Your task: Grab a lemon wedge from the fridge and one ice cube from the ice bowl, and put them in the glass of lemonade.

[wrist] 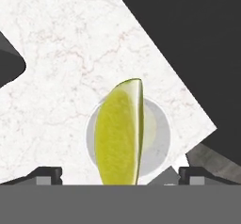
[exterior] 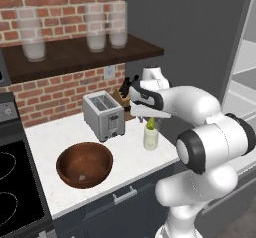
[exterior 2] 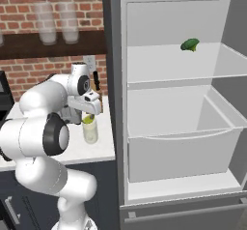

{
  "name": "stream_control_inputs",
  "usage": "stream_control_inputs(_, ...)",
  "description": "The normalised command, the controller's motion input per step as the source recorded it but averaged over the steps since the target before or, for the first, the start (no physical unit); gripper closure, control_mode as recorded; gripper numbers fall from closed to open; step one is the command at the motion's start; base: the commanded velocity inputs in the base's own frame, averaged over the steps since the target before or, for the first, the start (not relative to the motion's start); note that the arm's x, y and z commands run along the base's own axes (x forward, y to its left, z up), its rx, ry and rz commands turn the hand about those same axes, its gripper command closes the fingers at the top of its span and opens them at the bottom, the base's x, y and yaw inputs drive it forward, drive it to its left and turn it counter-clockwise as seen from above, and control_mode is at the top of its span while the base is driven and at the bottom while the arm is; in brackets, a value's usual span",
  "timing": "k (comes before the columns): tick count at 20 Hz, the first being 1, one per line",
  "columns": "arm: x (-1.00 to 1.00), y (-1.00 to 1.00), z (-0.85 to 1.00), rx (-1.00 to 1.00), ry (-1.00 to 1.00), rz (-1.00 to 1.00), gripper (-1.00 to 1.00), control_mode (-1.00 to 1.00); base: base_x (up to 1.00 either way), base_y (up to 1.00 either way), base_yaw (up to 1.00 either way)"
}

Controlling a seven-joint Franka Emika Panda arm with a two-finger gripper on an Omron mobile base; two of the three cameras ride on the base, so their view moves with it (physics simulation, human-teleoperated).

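Observation:
The lemon wedge (wrist: 117,133), yellow-green, stands upright in the mouth of the glass of lemonade (wrist: 160,136), between my fingertips (wrist: 47,173) and touching neither. My gripper (exterior: 150,116) hangs open just above the glass of lemonade (exterior: 151,141), and the lemon wedge (exterior: 150,125) pokes out of its top. From the right, the gripper (exterior 2: 86,112) sits over the glass of lemonade (exterior 2: 90,133) beside the open fridge (exterior 2: 173,118). The ice bowl (exterior: 62,169) rests at the counter's front with one ice cube (exterior: 82,177) in it.
A steel toaster (exterior: 103,114) stands behind the bowl, with a knife block (exterior: 122,98) beside it. Frosted jars (exterior: 32,42) line the dark shelf. A stove (exterior: 12,187) borders the counter on the left. A green broccoli (exterior 2: 190,44) lies on the fridge's upper shelf.

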Motion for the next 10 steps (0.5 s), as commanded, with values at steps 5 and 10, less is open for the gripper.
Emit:
stream_control_inputs(5, -0.38, 0.00, 0.21, 0.07, -0.09, 0.00, -1.00, -1.00, 0.00, 0.00, 0.00)
stream_control_inputs(10, -0.56, 0.00, 0.30, 0.10, -0.16, 0.00, -1.00, -1.00, 0.00, 0.00, 0.00)
